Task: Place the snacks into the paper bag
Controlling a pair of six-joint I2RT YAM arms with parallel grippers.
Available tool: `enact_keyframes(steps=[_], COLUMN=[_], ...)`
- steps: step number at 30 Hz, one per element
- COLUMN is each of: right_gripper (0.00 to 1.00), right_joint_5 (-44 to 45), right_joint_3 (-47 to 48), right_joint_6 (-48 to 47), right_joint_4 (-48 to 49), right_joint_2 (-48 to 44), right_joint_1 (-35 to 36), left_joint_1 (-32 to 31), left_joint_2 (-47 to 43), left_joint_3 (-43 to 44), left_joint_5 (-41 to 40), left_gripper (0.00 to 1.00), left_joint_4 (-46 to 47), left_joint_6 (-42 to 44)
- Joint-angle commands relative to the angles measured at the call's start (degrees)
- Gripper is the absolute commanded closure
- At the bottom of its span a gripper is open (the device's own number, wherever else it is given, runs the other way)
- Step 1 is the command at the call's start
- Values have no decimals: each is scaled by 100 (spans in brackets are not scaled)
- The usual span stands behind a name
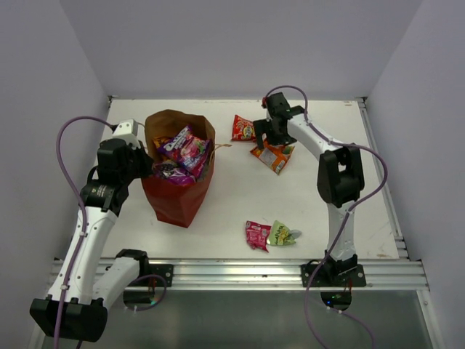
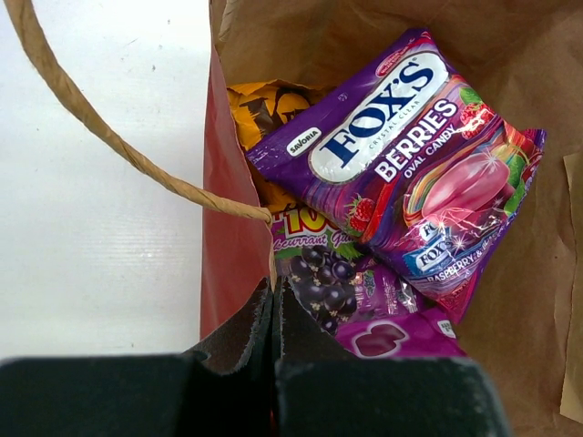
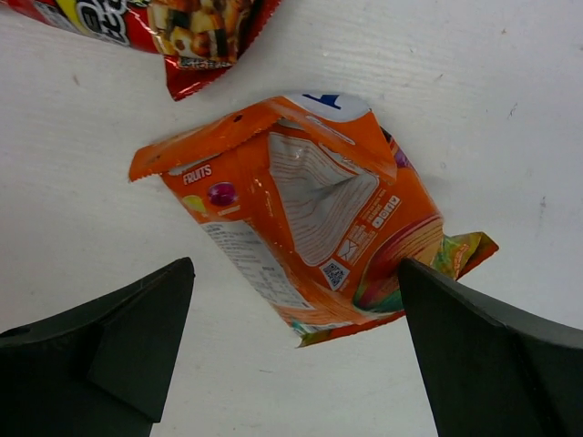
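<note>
**Right claw open over orange packet, left claw pinching bag rim**

Top view: the reddish-brown paper bag [image 1: 178, 200] stands upright at 9 o'clock on the white bench [image 1: 341, 211], mouth open, packets inside. The left claw [image 1: 147, 166] sits at the bag's 9 o'clock rim. The right claw [image 1: 270, 138] hangs over the orange crinkly packet [image 1: 275, 156] at 1 o'clock. The red foil packet [image 1: 243, 128] lies just beside that, at its 11 o'clock. The small red-pink packet [image 1: 257, 235] and green packet [image 1: 282, 233] touch each other at 6 o'clock. Loose on the bench: four.

Left wrist: the left claw is fully closed. The bag's rim runs into the seam between its fingers, so it looks pinched on the paper wall. The twine handle [image 2: 118, 150] loops out at 10 o'clock. Inside, the purple Fox's Berries bag [image 2: 410, 155] is on top, with the yellow-and-dark packet [image 2: 264, 105] under it at 11 o'clock. Then come the purple blackcurrant packet [image 2: 319, 264] and the plain purple packet [image 2: 392, 339] at 6 o'clock. Four visible; anything deeper, cannot tell.

Right wrist: the right claw is spread wide, holding nothing, with fingers at 8 and 4 o'clock of the orange crinkly packet. It lies printed back up, creased. Likely light, soft, slick film that crumples. Best taken across the middle or by a crimped end, squeezed gently.
</note>
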Motion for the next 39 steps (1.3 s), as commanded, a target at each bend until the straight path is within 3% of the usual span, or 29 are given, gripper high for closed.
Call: enact_keyframes(steps=[1,4,7,8,10,11,14,19,22,28,34,39], right_gripper=[2,6,24,41,54,77,100,100,100,100,100,100], right_joint_5=[237,246,202,202,176,158,237,115,-298,-2256,-3910,-4500], right_joint_3=[-302,-540,-603,-603,-568,-524,-235,371,1503,3913,3818,4214], right_joint_6=[-100,-153,-162,-162,-179,-179,-205,-346,-259,373,1717,2062], right_joint_4=[290,352,387,369,343,299,-34,-123,-420,-458,1246,1213], right_joint_2=[-84,-23,65,100,118,136,31,-1005,-1305,-885,-832,-111], right_joint_1=[-67,-84,-111,-119,-119,-119,-119,-102,-84,240,863,1497], left_joint_1=[-59,-59,-68,-59,-59,-59,-59,-59,-59,-68,-68,-68], left_joint_2=[-40,4,83,109,118,127,118,127,162,241,197,136], left_joint_3=[124,150,177,185,177,177,159,124,98,106,98,80], left_joint_5=[-3,-3,59,85,94,94,120,129,173,252,226,244], left_gripper=[100,100,100,100,100,100,100,100,100,100,100,100], left_joint_4=[-91,-47,-21,-12,15,23,32,41,85,182,138,103], left_joint_6=[40,49,84,84,101,93,93,84,58,66,58,49])
